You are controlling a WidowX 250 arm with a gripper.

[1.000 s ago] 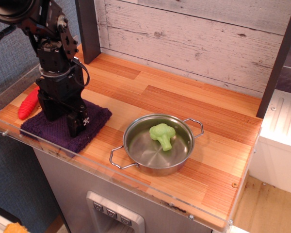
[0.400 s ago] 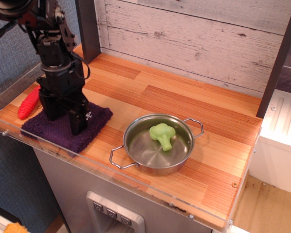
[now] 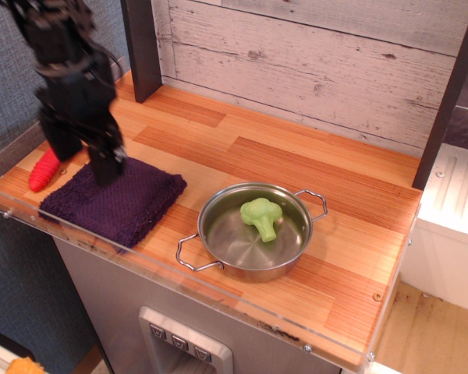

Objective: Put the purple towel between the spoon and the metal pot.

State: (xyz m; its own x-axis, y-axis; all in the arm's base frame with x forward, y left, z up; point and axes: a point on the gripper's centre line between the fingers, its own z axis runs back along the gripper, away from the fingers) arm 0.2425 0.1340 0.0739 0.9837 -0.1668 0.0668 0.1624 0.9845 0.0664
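Note:
The purple towel (image 3: 117,199) lies flat on the wooden counter near the front left edge. The spoon's red handle (image 3: 44,171) shows to its left, partly hidden by the arm; its metal bowl is hidden. The metal pot (image 3: 254,231) stands right of the towel with a green toy broccoli (image 3: 261,216) inside. My black gripper (image 3: 82,160) hangs above the towel's far left corner, lifted off it, open and empty.
A dark post (image 3: 143,47) stands at the back left and another (image 3: 446,101) at the back right, before a grey plank wall. A clear acrylic lip (image 3: 101,241) runs along the counter's front edge.
The gripper has risen off the towel. The towel stays flat on the counter and now shows almost whole.

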